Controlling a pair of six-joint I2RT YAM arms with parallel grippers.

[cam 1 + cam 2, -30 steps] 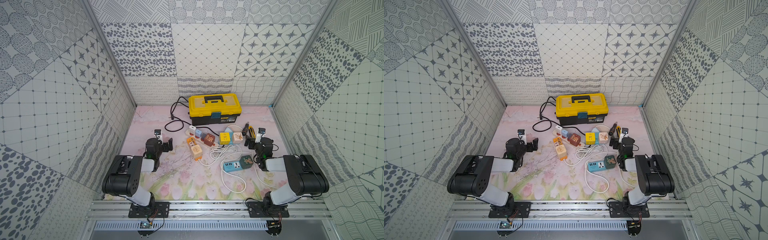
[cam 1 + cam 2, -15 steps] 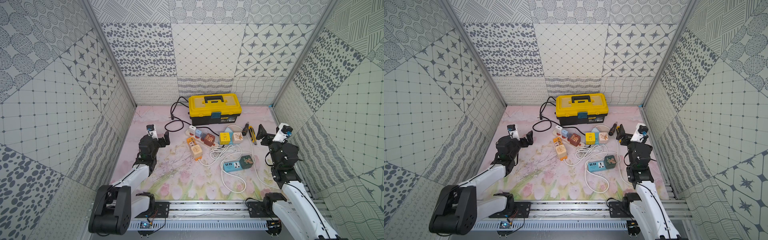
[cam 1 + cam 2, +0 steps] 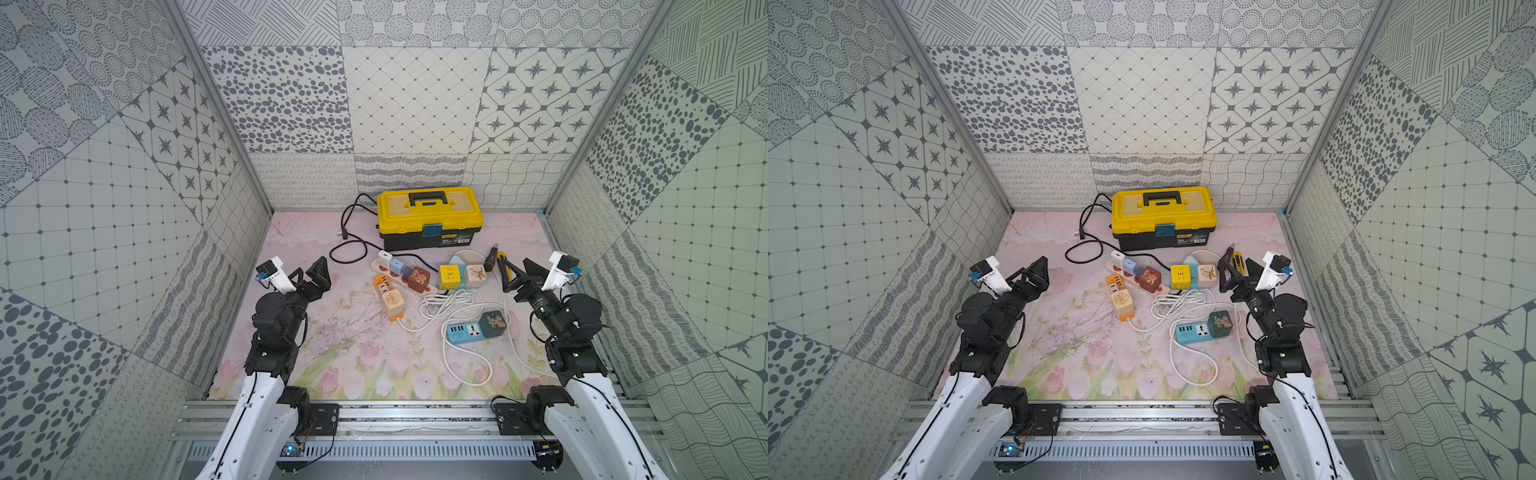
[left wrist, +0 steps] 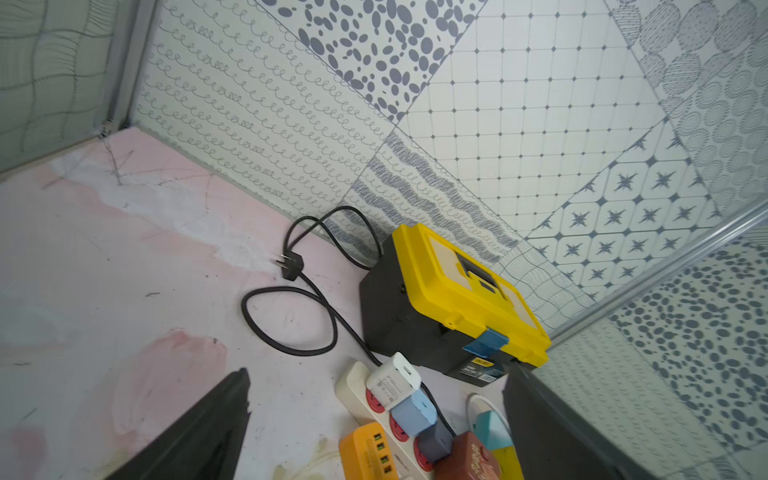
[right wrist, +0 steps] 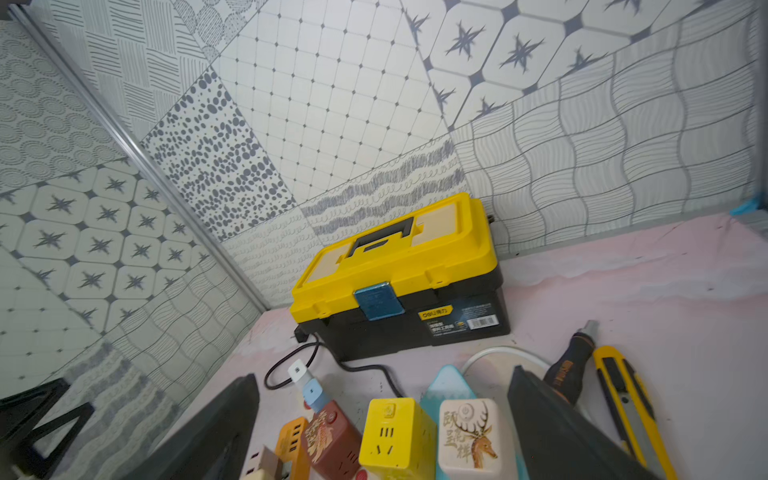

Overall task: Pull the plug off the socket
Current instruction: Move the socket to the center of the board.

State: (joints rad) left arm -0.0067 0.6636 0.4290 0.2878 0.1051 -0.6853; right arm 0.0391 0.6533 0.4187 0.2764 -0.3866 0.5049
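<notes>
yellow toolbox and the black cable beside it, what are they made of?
Toolbox: likely moulded plastic, semi-gloss yellow lid over black base; one-piece moulded shapes, soft sheen. Black cable: probably rubber or PVC jacket, matte; lies in loose loops.

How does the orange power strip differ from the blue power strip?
The orange power strip carries a beige cube plug; the blue power strip carries a dark green cube plug. The orange power strip runs roughly front to back; the blue power strip lies crosswise. Both trail white cords across the table.
</notes>
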